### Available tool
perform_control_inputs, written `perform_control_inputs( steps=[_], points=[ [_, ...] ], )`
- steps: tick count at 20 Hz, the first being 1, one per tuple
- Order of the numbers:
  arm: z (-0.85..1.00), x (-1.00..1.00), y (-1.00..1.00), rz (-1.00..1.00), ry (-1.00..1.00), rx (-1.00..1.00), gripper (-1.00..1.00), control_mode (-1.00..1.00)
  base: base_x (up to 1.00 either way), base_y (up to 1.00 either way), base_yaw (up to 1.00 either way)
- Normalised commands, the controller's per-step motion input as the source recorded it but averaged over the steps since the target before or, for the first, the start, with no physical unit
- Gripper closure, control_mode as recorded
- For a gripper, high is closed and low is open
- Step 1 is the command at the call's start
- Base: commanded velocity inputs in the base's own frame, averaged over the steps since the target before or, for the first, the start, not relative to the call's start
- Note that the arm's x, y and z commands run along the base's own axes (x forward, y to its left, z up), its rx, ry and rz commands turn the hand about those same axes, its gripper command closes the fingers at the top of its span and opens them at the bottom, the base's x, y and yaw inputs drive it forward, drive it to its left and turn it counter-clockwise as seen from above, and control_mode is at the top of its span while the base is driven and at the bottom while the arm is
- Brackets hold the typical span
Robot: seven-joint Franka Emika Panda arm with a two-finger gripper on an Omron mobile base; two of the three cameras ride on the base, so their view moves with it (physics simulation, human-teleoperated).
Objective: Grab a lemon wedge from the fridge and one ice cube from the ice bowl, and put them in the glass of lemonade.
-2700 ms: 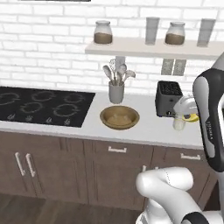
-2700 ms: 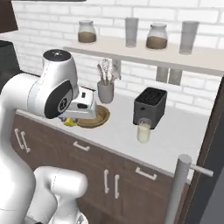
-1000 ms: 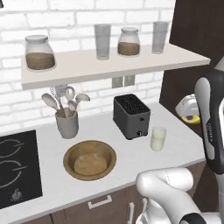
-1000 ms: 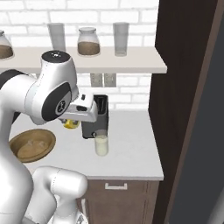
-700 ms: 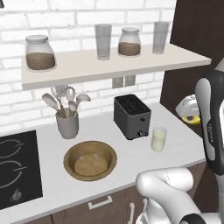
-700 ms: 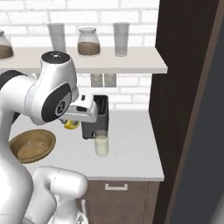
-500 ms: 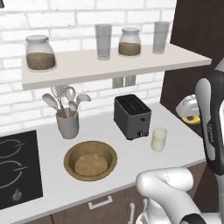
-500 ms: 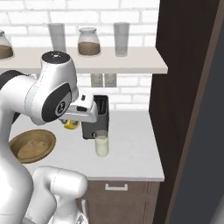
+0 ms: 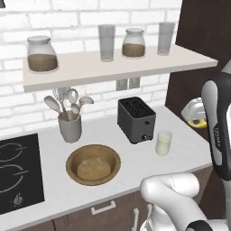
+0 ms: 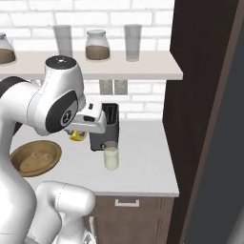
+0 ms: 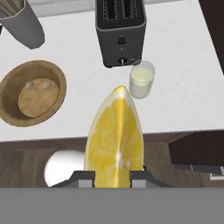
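Note:
My gripper (image 11: 113, 175) is shut on the lemon wedge (image 11: 114, 135), a bright yellow slice that stands up between the two fingertips. It hangs in front of the counter's edge, above and short of the glass of lemonade (image 11: 142, 78). From the left base the gripper (image 9: 197, 121) sits right of the glass (image 9: 163, 143). From the right base the gripper (image 10: 77, 135) with the wedge (image 10: 75, 136) is left of the glass (image 10: 111, 157). The ice bowl (image 9: 72, 158) is round, brown and wooden, with pale lumps inside, and stands left of the glass.
A black toaster (image 9: 136, 119) stands right behind the glass. A grey utensil cup (image 9: 71, 127) sits behind the bowl, and a stove (image 9: 18, 171) is at far left. A shelf (image 9: 113, 65) with jars and glasses hangs above. A tall dark cabinet wall (image 10: 190, 95) bounds the counter's right end.
Since the earliest frames the base has driven right, so the whole scene shifted left. Over the last second nothing has visibly moved, and the wedge stays in the gripper.

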Motion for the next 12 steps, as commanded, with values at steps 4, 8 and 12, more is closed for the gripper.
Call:
perform_control_inputs(
  steps=[4, 8, 12],
  points=[
    [0.00, 0.00, 0.00, 0.00, 0.00, 0.00, 1.00, 1.00, 0.02, 0.00, 0.00],
    [0.00, 0.33, 0.35, -0.02, 0.02, -0.02, 1.00, -1.00, 0.00, 0.00, 0.00],
    [-0.20, 0.34, 0.80, -0.16, -0.11, 0.00, 1.00, -1.00, 0.00, 0.00, 0.00]
  ],
)
